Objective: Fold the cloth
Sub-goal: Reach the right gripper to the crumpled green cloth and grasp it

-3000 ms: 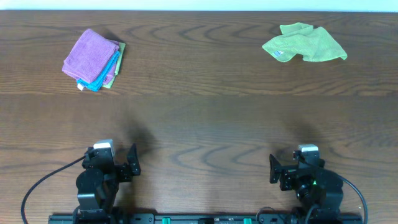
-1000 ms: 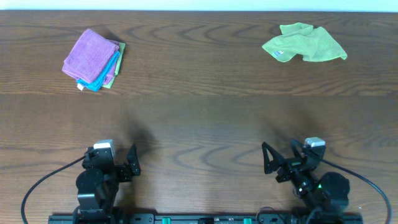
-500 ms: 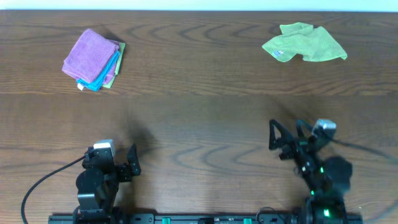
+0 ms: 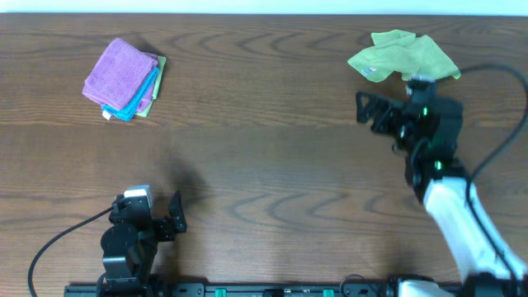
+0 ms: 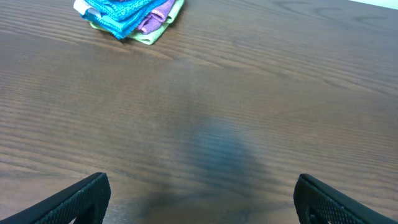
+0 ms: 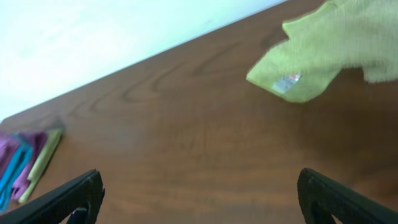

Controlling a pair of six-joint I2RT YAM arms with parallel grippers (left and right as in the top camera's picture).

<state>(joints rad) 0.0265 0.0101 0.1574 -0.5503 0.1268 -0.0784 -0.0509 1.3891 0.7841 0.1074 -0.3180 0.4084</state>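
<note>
Counter [image 4: 264, 157]: one, dark wood grain. Robot arms: two. End effectors: two, the left end effector [image 4: 176, 213] and the right end effector [image 4: 368, 110], two fingers each, four fingers total. Loose lime-green cloth [image 4: 404, 59]: one, carrying one small white tag [image 6: 286, 81]. Folded cloth stack [image 4: 124, 78]: one. Three colours show in it: purple cloth [image 4: 120, 70] on top, blue cloth [image 5: 118, 9], green layer [image 5: 149, 37] lowest. Exact layer count can't be told. One more white stack tag [image 4: 107, 115] at its corner. Tags total: two.

Crumpled lime-green cloth [image 4: 402, 58] at far right
</note>
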